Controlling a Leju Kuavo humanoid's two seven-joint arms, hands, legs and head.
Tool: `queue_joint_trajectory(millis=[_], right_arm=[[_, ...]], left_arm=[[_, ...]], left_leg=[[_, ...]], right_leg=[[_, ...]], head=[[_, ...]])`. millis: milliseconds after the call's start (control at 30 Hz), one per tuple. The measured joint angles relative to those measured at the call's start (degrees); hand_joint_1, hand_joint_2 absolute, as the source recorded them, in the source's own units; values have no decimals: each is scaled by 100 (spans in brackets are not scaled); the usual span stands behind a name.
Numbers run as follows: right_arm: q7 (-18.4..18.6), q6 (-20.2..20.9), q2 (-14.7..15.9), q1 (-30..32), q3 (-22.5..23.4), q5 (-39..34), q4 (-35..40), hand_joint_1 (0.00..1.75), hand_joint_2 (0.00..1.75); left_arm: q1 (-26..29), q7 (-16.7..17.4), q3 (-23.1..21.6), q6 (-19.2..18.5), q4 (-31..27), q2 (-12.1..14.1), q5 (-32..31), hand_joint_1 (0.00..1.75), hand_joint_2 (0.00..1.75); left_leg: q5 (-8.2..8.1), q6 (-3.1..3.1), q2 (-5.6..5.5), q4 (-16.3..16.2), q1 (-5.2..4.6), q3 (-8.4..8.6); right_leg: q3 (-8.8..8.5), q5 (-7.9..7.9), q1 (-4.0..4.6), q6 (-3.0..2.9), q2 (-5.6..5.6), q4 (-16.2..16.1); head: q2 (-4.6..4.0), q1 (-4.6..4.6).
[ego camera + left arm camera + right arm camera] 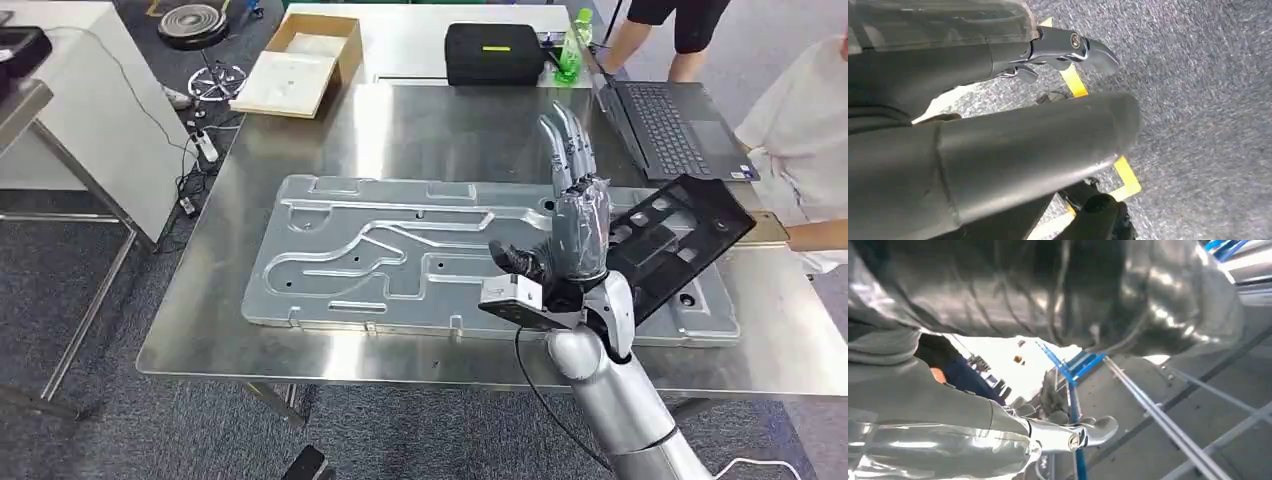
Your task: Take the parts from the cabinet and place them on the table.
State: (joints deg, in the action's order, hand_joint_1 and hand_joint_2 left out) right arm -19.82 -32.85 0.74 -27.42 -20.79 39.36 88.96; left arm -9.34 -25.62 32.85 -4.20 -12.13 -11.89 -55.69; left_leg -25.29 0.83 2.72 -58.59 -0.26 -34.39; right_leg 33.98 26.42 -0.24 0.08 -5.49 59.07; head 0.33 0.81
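A large stamped silver metal panel (400,250) lies flat on the steel table (420,130). A black perforated part (685,225) rests tilted over the panel's right end, beside a person's forearm (815,235); whether the person holds it I cannot tell. My right hand (575,215) is raised above the panel just left of the black part, fingers straight up and apart, holding nothing. In the right wrist view the right hand (948,425) points at the ceiling. My left hand (998,130) hangs over grey carpet with nothing in it.
At the table's far right stands an open laptop (670,120). A black case (495,52) and a green bottle (570,50) sit behind it. A cardboard box (300,65) lies at the back left. Two people stand at the right. A white table (80,110) stands at the left.
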Motion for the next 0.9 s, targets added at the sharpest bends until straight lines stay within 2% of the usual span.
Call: queue_joint_trajectory(millis=[67,100,133,167,233,267,300,333,367,400,433,467,500,567,600,633,667,700,733,767,800,833,867,900], right_arm=[[0,2,2,-7,0,0,13,0,0],[2,18,7,-18,2,-2,29,0,0],[4,29,26,-21,11,0,37,0,0],[7,42,46,-16,22,4,59,0,0],[22,72,96,17,46,18,59,0,0],[22,85,116,41,55,20,59,0,0],[33,94,122,52,63,20,57,0,0],[33,94,144,51,72,20,59,0,0],[37,94,162,47,85,22,64,0,0],[39,94,168,44,101,24,79,0,0],[39,94,190,38,112,33,90,0,0],[39,94,195,37,114,42,103,0,0],[53,103,197,41,114,68,112,0,0],[74,105,210,27,116,103,123,0,0],[79,114,210,15,116,103,125,0,0],[83,123,210,7,114,105,151,0,0],[83,123,212,-1,116,111,171,0,0],[89,123,221,-3,120,123,173,0,0],[103,123,225,4,120,127,171,0,0],[107,123,227,8,120,133,171,0,0],[107,123,227,8,120,140,171,0,0],[107,123,230,6,120,142,173,0,0],[107,123,234,5,120,155,179,0,0],[107,123,236,2,120,157,193,0,0]], left_arm=[[16,4,0,-2,0,0,0,0,0],[27,7,-2,-2,0,-2,0,0,0],[21,9,-2,-2,0,-4,2,0,0],[6,11,-2,0,0,-4,4,0,0],[-2,24,-2,-2,0,-15,13,0,0],[7,33,-2,-2,0,-15,26,0,0],[16,39,-2,-2,0,-15,31,0,0],[19,39,-2,-2,0,-17,37,0,0],[16,39,-2,-2,0,-20,42,0,0],[10,39,-2,-2,0,-33,52,0,0],[9,39,-2,-2,0,-48,52,0,0],[-7,39,-2,-2,0,-48,57,0,0],[-8,39,-2,-2,0,-48,57,0,0],[12,42,-2,0,0,-48,63,0,0],[17,44,-2,0,0,-41,68,0,0],[17,44,-2,-2,0,-48,70,0,0],[2,44,-2,0,0,-48,70,0,0],[-11,42,-2,0,0,-48,72,0,0],[-15,42,-2,0,0,-48,70,0,0],[-10,44,-2,0,0,-48,70,0,0],[4,44,-2,0,0,-46,70,0,0],[10,44,-2,0,0,-46,70,0,0],[6,44,-2,0,0,-44,70,0,0],[-3,44,-2,0,0,-44,72,0,0]], left_leg=[[26,68,-116,31,1,-6],[68,117,-166,86,43,37],[80,147,-209,97,42,36],[90,173,-247,96,41,26],[95,190,-363,92,29,19],[96,191,-445,80,25,15],[96,190,-521,64,24,13],[92,185,-593,46,25,11],[86,177,-670,28,26,12],[75,161,-743,7,28,10],[69,142,-789,-10,26,-31],[63,113,-853,-49,10,-63],[84,75,-903,-36,38,-88],[103,6,-1016,-4,51,-103],[75,-12,-956,-38,33,-121],[-47,-47,-624,-197,6,-178],[-228,-72,-463,-484,24,-314],[-466,-93,-372,-958,50,-535],[-639,-110,-345,-1381,65,-738],[-715,-126,-332,-1672,76,-880],[-651,-136,-320,-1702,87,-894],[-480,-139,-303,-1476,92,-781],[-214,-132,-260,-999,92,-527],[31,-107,-136,-445,89,-225]], right_leg=[[-29,3,0,64,-105,-13],[-18,66,-45,116,15,45],[50,194,-54,131,277,209],[230,424,-52,136,428,586],[644,790,-51,155,522,1447],[793,818,-51,156,532,1717],[788,692,-51,149,538,1666],[667,476,-52,134,547,1387],[441,200,-53,113,583,905],[193,-45,-59,91,728,379],[70,17,-87,60,1063,126],[77,-15,-83,77,1010,59],[87,-17,-54,69,934,73],[70,-23,-54,8,821,59],[54,-51,-107,-37,748,9],[34,-56,-100,-63,686,-13],[32,-46,-93,-94,623,-14],[30,-38,-75,-107,539,-12],[30,-30,-67,-116,456,-11],[30,-23,-64,-120,386,-9],[27,-18,-64,-118,313,-7],[21,-6,-65,-112,246,-2],[7,7,-65,-95,175,4],[-18,26,-64,-78,110,7]], head=[[0,0],[0,0],[0,2],[0,4],[0,2],[0,2],[0,2],[0,2],[0,4],[0,4],[0,2],[0,0],[0,2],[0,2],[0,2],[0,-28],[0,-35],[0,-35],[0,-35],[0,-37],[0,-37],[0,-37],[0,-37],[0,-37]])
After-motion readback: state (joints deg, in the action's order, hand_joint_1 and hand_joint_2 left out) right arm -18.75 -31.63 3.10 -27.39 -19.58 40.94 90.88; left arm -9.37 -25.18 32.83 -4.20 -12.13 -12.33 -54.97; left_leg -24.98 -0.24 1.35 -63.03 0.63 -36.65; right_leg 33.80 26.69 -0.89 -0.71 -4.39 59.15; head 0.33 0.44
